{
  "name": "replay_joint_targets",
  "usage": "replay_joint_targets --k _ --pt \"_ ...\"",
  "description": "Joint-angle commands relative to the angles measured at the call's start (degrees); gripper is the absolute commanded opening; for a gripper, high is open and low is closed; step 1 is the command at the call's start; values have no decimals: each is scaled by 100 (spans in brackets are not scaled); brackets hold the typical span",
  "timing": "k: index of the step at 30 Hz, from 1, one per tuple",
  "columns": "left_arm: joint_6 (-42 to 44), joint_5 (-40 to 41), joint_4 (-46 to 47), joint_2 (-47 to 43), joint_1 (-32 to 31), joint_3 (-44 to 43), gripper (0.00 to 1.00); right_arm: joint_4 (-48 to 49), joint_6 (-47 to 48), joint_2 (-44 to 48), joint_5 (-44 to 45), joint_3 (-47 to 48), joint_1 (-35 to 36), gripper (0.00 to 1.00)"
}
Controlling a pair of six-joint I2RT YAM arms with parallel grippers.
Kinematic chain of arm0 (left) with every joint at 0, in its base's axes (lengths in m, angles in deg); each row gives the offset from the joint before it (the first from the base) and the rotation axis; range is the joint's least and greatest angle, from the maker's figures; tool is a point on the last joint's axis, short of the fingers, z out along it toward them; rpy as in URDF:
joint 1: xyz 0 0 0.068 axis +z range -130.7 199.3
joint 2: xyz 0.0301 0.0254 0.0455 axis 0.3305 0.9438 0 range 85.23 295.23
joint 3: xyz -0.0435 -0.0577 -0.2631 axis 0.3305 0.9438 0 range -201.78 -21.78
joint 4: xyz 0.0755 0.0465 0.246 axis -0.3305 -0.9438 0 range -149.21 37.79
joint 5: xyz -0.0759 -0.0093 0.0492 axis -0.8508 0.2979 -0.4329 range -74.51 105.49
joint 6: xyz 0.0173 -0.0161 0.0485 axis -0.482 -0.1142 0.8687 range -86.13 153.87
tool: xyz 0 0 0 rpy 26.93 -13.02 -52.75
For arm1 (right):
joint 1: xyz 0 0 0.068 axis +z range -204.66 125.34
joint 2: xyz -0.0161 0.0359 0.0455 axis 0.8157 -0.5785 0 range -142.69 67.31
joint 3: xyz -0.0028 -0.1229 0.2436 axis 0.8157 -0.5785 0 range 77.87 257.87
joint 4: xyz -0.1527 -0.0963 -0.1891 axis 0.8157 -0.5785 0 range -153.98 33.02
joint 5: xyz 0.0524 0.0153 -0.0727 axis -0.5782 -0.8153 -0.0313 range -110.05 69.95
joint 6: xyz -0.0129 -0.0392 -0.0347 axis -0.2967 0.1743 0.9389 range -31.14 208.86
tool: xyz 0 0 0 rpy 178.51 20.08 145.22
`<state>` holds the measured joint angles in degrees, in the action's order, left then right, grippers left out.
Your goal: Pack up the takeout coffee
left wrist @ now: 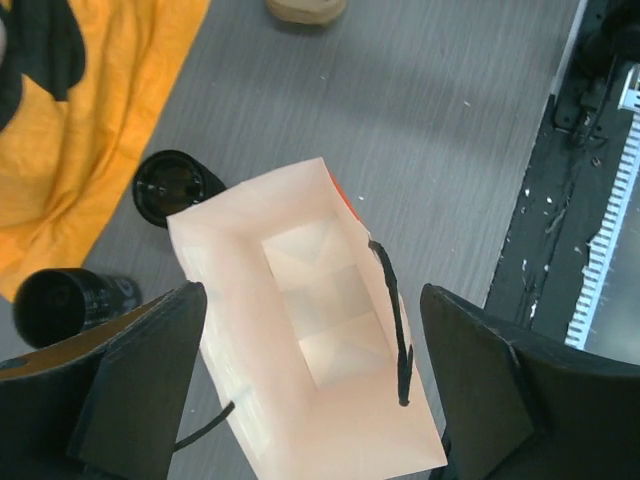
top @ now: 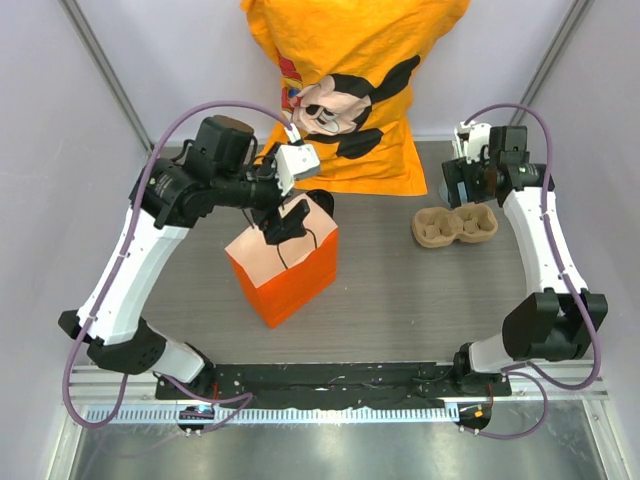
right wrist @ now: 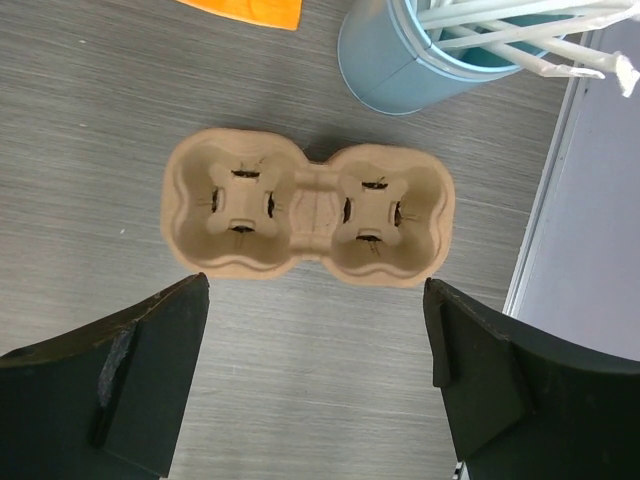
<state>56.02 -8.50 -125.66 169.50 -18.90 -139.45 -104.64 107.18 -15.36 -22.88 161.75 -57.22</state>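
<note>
A: Starting on the left, the left gripper point(left wrist: 312, 300) hangs over the orange paper bag point(top: 290, 280). Its jaws are spread wide, one finger on either side of the open mouth, gripping nothing.

B: And the wrist camera looks straight down between them. You get the pale inner walls, the folded bottom, and a black cord handle point(left wrist: 392, 310) draped on the rim nearer the right-hand finger. From overhead the arm covers most of that.

A: Where's the takeout coffee?

B: Outside the bag. The takeout coffee point(left wrist: 175, 188) stands lid up on the grey table point(top: 400, 290). It's beyond the jaw tips on the left-hand finger's side, just beside the bag's far corner.

A: Any writing?

B: A second black cup point(left wrist: 75, 300) sits further out past that same finger, at the edge of the orange cloth point(top: 360, 50). It carries white print, too small to read. The overhead view hides that cup under the arm, but it does show the Mickey Mouse face point(top: 345, 110) on the cloth. No lettering I can make out there.

A: And the right side?

B: The right gripper point(right wrist: 315, 290) has its jaws wide too, nothing in them. A pulp two-cup carrier point(right wrist: 310, 205) lies crosswise just ahead of the fingertips. Beyond it, toward the right-hand finger, there's a blue tin point(right wrist: 400, 60) of white straws point(right wrist: 500, 25). Overhead, that tin is mostly behind the arm.
</note>
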Motion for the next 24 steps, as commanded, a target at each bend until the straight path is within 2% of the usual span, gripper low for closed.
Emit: replay_joint_targets --k 1,7,11,16,24 --pt "88 305 217 -77 -21 -511 97 521 -49 -328 239 -108 -16 90" --pt "-96 1263 480 -271 66 -512 100 626 22 -969 204 -117 -138 82" --pt "-368 1756 875 -455 644 -30 100 705 57 -1207 239 -170 -200 79" --pt "-624 1801 1157 -683 1226 525 100 872 92 -1409 257 -310 -227 71" --pt "-721 1801 1017 -780 1569 578 100 1083 180 -1436 81 -723 -227 71"
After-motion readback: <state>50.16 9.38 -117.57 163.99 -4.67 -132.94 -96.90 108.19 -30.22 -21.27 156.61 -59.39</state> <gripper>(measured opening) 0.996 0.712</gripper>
